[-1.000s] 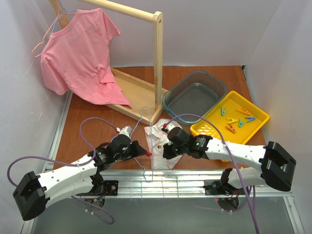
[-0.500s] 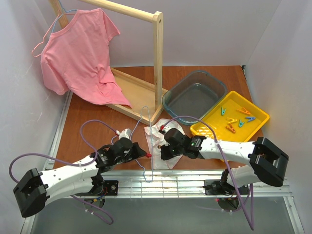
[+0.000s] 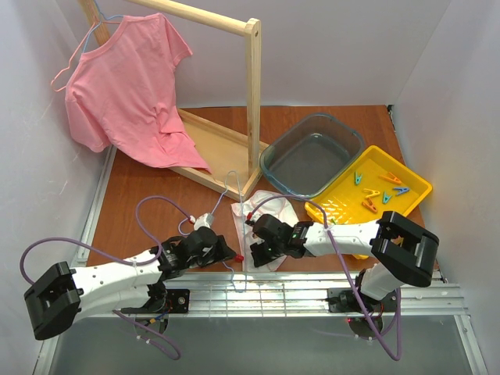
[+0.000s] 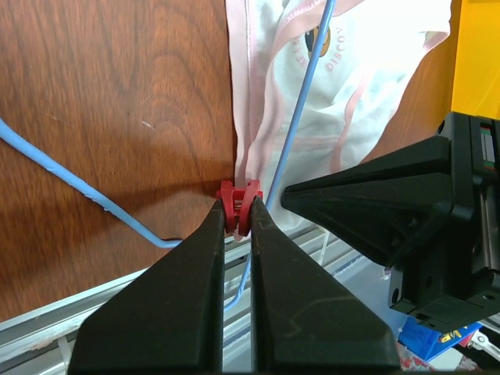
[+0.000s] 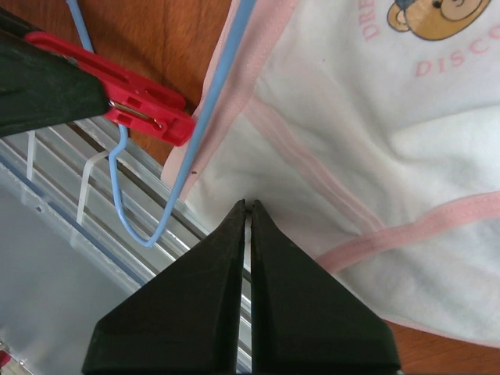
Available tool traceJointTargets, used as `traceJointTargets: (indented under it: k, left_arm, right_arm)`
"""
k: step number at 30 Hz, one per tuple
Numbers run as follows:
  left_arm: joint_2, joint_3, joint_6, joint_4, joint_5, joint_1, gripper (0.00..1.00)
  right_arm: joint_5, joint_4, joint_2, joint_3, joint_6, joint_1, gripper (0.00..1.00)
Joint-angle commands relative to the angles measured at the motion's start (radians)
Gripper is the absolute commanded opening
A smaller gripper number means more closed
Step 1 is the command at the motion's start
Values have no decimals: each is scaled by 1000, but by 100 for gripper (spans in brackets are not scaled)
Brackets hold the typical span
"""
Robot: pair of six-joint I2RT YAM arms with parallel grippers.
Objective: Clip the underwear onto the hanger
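The white underwear [image 3: 268, 221] with pink trim lies flat near the table's front edge, and the light-blue hanger [image 3: 231, 205] rests along its left side. A red clothespin [image 4: 239, 205] sits at the underwear's [image 4: 359, 70] lower left corner, beside the hanger wire [image 4: 301, 117], with my left gripper [image 3: 233, 255] shut on it. My right gripper [image 3: 254, 251] is shut, its tips [image 5: 248, 205] pinching the white fabric [image 5: 375, 141] close to the front hem. In the right wrist view the clothespin [image 5: 144, 105] reaches the pink edge next to the hanger wire [image 5: 221, 86].
A yellow tray [image 3: 414, 190] holding several coloured clothespins is at the right, with a clear tub [image 3: 312, 156] behind it. At the back left stands a wooden rail stand [image 3: 254, 101] with a pink T-shirt [image 3: 125, 86]. A metal grid [image 3: 297, 293] borders the front edge.
Both grippers slid toward the front left of the underwear. The right gripper closed on the fabric. The left one kept hold of the red clothespin.
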Motion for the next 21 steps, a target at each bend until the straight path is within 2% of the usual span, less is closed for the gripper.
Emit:
traceJointTargets:
  k: [1, 10, 21]
  left_arm:
    - [-23, -24, -25, 4, -19, -17, 0]
    - [-37, -58, -48, 58, -14, -50, 0]
    - [-169, -142, -116, 58, -24, -53, 0]
  right_arm:
    - [-5, 30, 11, 34, 11, 8, 1]
    - [1, 30, 11, 24, 25, 17, 1]
    - [7, 24, -1, 23, 27, 22, 1]
